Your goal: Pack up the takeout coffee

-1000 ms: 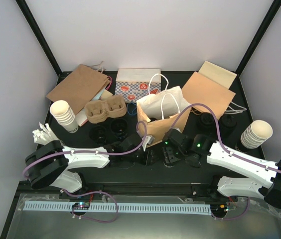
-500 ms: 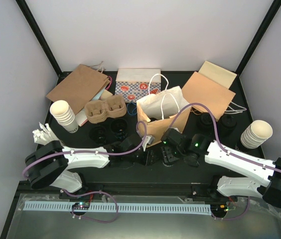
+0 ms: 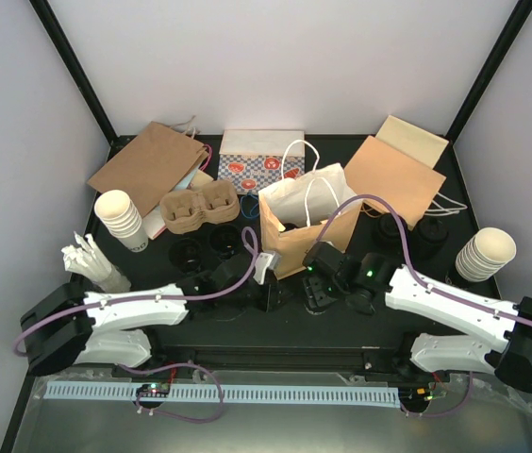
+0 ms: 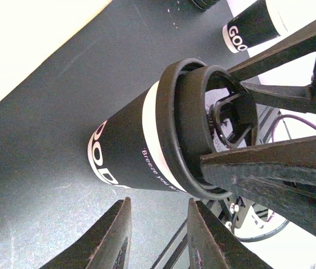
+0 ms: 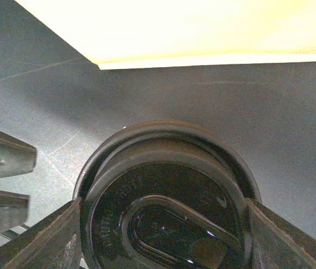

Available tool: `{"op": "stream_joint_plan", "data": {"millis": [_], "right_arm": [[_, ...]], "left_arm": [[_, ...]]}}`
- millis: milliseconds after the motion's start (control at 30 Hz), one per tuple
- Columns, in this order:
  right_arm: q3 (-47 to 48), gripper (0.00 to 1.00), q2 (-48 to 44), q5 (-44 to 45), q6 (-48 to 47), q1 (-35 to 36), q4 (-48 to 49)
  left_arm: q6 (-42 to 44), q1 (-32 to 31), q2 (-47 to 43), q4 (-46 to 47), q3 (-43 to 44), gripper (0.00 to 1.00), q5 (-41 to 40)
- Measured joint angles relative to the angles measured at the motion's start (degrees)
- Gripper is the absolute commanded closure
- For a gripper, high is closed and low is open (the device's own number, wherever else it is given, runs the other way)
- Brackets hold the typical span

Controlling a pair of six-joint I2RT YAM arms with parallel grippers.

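Lifting the coffee cup (image 5: 166, 207) cleanly is the step in hand. It stands upright, black lid on, over the table (image 5: 292, 112) just in front of the open paper bag (image 3: 299, 226). The right gripper (image 5: 163, 227) points straight down over it, jaws set wide and bearing on opposite sides of the lid. This is a grip on the cup, though whether the base has left the table cannot be told. Raise it vertically until the base would pass the bag's near lip, then carry it over the mouth and lower it level. Squeeze no harder than needed, as extra pressure may pop the lid. The left gripper (image 4: 159, 203) slants down at about lid height just beside the cup, jaws partly open with nothing between them. The left arm reaches in from the near left corner and the right arm from the near right, so both wrists meet in front of the bag.
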Motion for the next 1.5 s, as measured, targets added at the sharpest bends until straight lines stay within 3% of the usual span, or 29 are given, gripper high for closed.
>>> {"op": "stream_joint_plan", "data": {"millis": [433, 767, 1133, 1500], "right_arm": [[0.85, 0.33, 1.40, -2.47, -3.72, 2.67, 1.92], [0.92, 0.33, 1.73, -3.26, -5.09, 2.73, 2.16], [1.51, 0.32, 2.58, -3.74, -5.84, 3.26, 2.16], [1.57, 0.32, 2.69, -3.74, -5.84, 3.26, 2.12]], "left_arm": [[-0.46, 0.83, -13.09, -6.19, -3.89, 0.68, -2.45], [-1.38, 2.21, -11.50, -3.80, -4.15, 0.67, -0.44], [-1.97, 3.93, -3.06, 1.40, -4.11, 0.69, 4.15], [-1.97, 4.37, -2.69, 2.29, -4.24, 0.68, 4.22]]}}
